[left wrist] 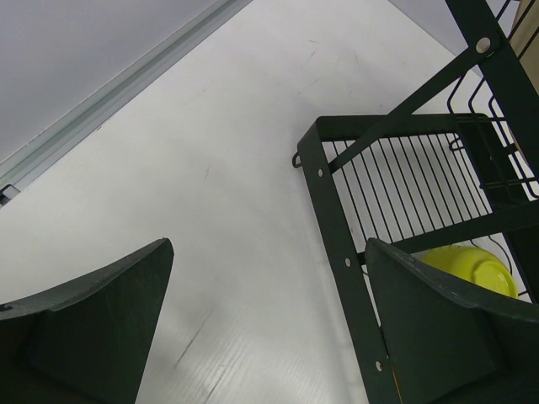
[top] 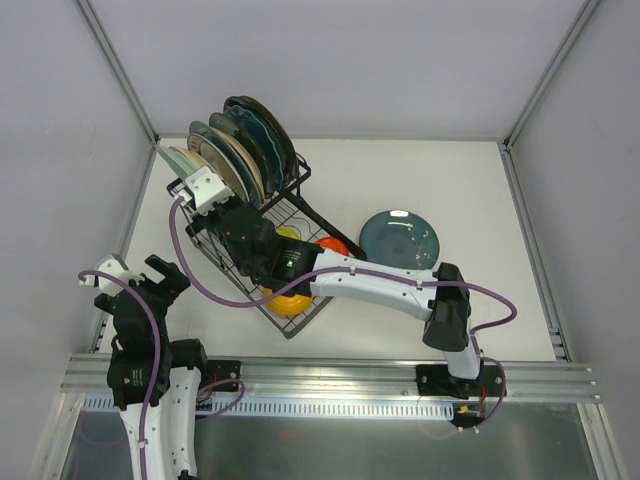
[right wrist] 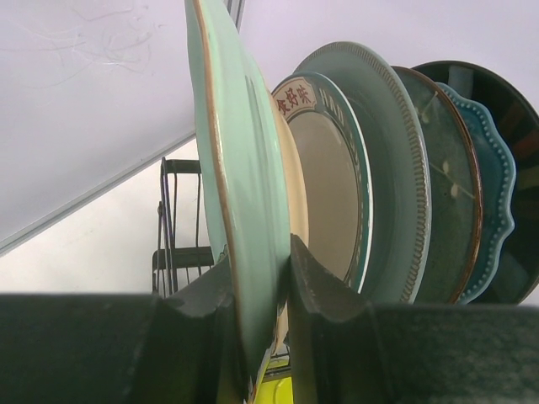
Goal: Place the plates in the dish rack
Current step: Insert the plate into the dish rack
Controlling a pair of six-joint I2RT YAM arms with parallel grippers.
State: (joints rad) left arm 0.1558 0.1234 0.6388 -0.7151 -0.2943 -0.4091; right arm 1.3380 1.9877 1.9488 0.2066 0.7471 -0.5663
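So that it could stand on edge in the dish rack (left wrist: 324, 210), the right claw (right wrist: 257, 278) pinched the mint plate (right wrist: 244, 168) by its rim, while the left claw (left wrist: 269, 248) hung wide open.

Eight plates (right wrist: 244, 168) — seven on edge in the one rack (left wrist: 322, 210), one flat on the table (top: 480, 200). Three bowls (top: 285, 303) — two yellow, one orange. Two arms (top: 380, 285).

We take this for a robotics lab cell, probably not a home: plain grey walls (top: 350, 60) framed by aluminium posts (top: 120, 70), a white table (top: 480, 300), two arms (top: 390, 285) bolted to a rail (top: 330, 375), loose cables (top: 200, 280). Only the rack (left wrist: 341, 252) and plates (top: 240, 150) look domestic.
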